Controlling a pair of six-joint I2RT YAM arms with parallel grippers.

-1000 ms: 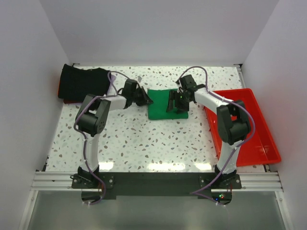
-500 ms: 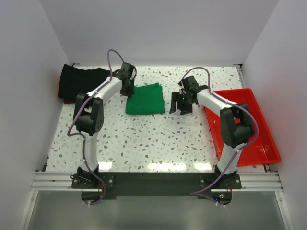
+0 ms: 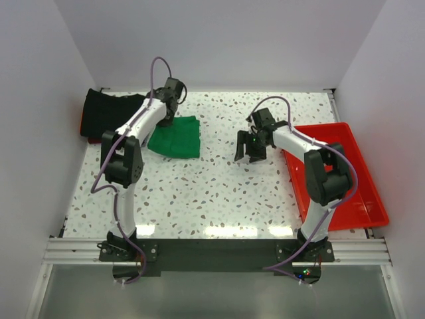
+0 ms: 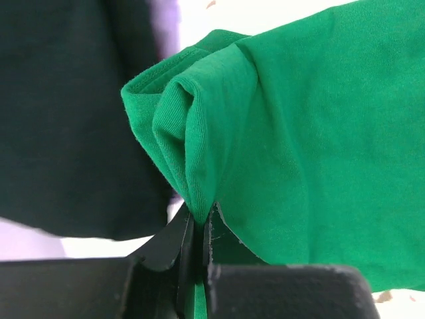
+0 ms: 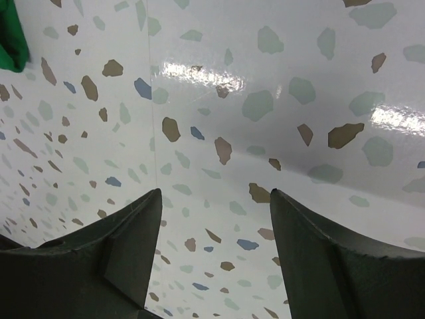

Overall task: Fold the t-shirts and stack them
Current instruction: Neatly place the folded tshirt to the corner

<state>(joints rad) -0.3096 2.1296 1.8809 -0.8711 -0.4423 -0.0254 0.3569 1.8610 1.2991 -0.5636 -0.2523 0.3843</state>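
Observation:
A folded bright green t-shirt lies left of the table's middle. My left gripper is shut on its far-left corner; in the left wrist view the green cloth is pinched between the closed jaws of the gripper. A stack of black t-shirts sits at the far left, with a thin red edge under it, and shows as dark cloth in the left wrist view. My right gripper is open and empty over bare table right of centre, and its own view shows only speckled tabletop and a corner of green cloth.
A red plastic tray lies along the right side of the table, beside the right arm. White walls close in the table on the left, back and right. The speckled tabletop stretches between the arms.
My left gripper has dragged the green t-shirt from the table's middle leftwards toward the black stack. My right gripper stayed open and barely moved.

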